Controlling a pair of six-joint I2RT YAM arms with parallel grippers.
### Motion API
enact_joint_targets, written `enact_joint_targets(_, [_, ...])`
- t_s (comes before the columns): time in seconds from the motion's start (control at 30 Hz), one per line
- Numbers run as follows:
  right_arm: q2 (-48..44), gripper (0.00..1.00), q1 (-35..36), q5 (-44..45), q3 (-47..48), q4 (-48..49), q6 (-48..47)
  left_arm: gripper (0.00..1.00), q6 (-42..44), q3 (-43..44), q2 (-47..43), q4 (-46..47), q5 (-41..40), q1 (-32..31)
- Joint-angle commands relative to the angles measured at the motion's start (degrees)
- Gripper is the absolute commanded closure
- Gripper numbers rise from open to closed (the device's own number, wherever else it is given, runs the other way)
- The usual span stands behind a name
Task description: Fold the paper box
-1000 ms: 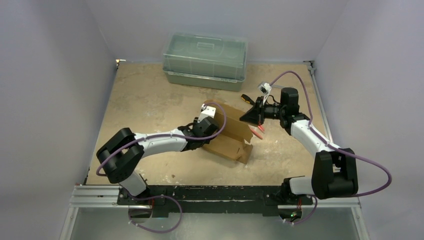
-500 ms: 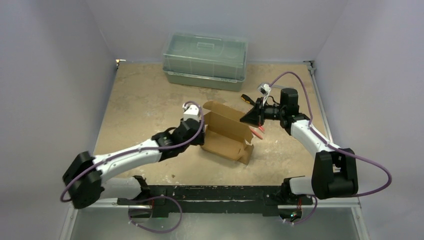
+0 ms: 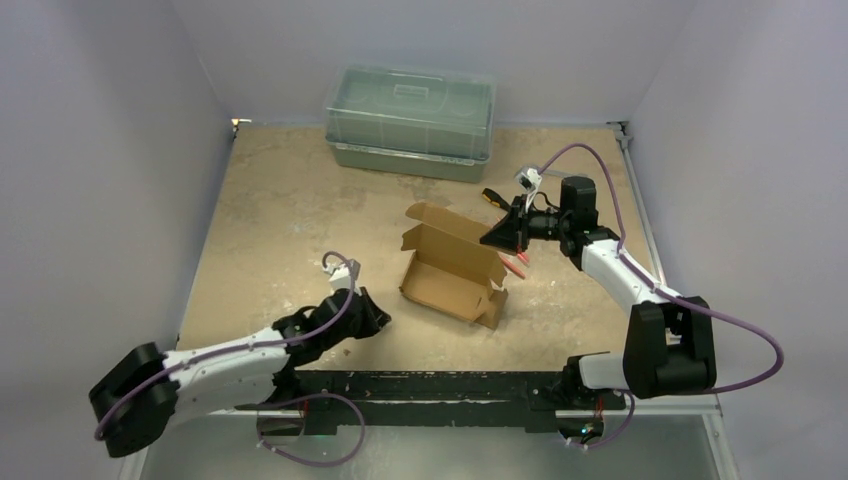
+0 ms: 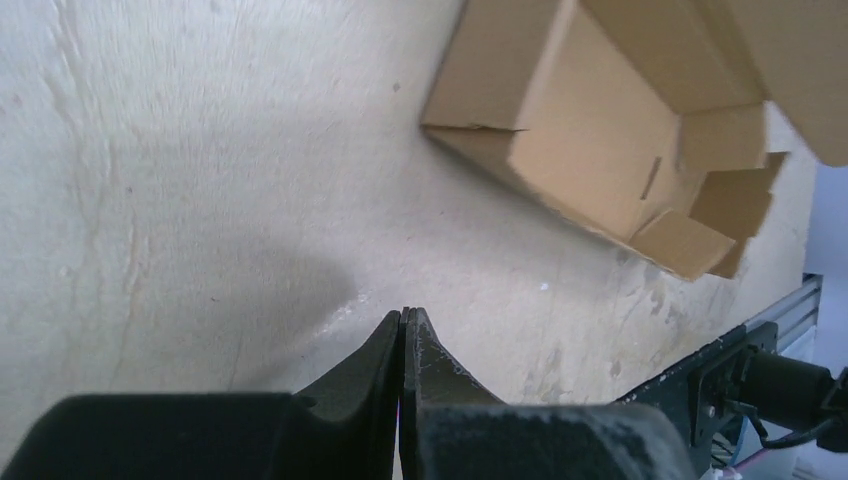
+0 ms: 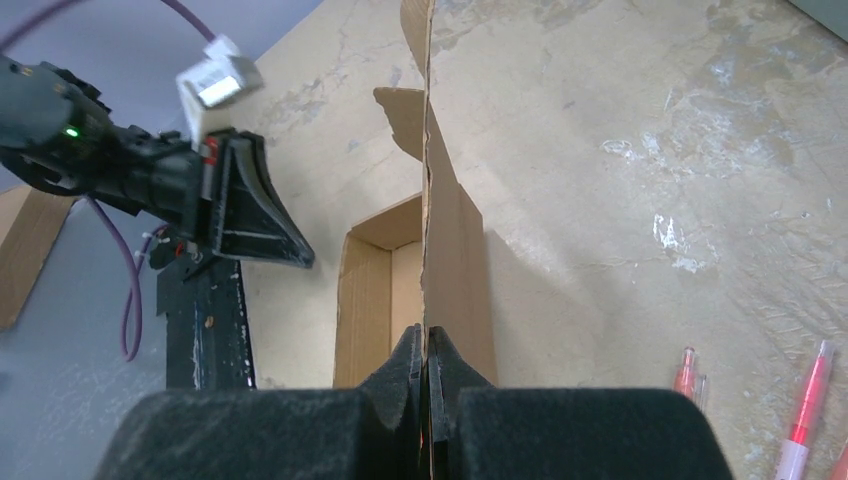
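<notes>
1. At the middle of the table [image 3: 280, 200], the paper box [image 3: 450, 268] sits as an open trough, with its long back flap standing up and its small end flaps splayed.
2. The right gripper [image 3: 497, 237] has its fingers pinched flat on the top edge of that flap, probably to steady the panel so it can be swung over the cavity.
3. The left gripper [image 3: 372, 316] lies low near the table's front edge, well apart from the box, with its fingers pressed together on nothing. Placed there, it leaves the box unobstructed.
4. Red pens [image 3: 516, 264] lie just beside the box's right end.
</notes>
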Motion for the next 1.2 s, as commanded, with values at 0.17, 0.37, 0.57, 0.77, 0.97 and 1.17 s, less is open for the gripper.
enact_joint_targets(0.17, [-1.81,1.00,0.07,-0.47,0.94,0.59,-1.05,1.00,-13.55,20.08,27.46,-7.83,2.43,-0.20])
enact_joint_targets(0.37, [-1.78,1.00,0.06,-0.74,0.93,0.67,-1.05,1.00,-17.30,26.84,33.15,-12.58,-2.66,-0.20])
enact_joint_targets(0.57, [-1.93,1.00,0.05,-0.89,0.94,0.59,-1.00,1.00,-12.84,32.80,35.60,-14.79,-8.00,0.49])
enact_joint_targets(0.77, [-2.20,1.00,0.07,-0.48,1.13,0.29,-1.13,1.00,-6.35,35.04,35.30,-17.12,-7.88,1.38])
enact_joint_targets(0.97, [-2.29,1.00,0.05,0.49,1.80,-0.67,-2.77,0.98,8.86,31.53,23.84,-19.05,-2.13,1.35])
enact_joint_targets(1.17, [-2.52,1.00,0.07,1.05,2.43,-3.39,-4.65,0.40,18.16,21.61,9.90,-8.67,1.26,2.33])
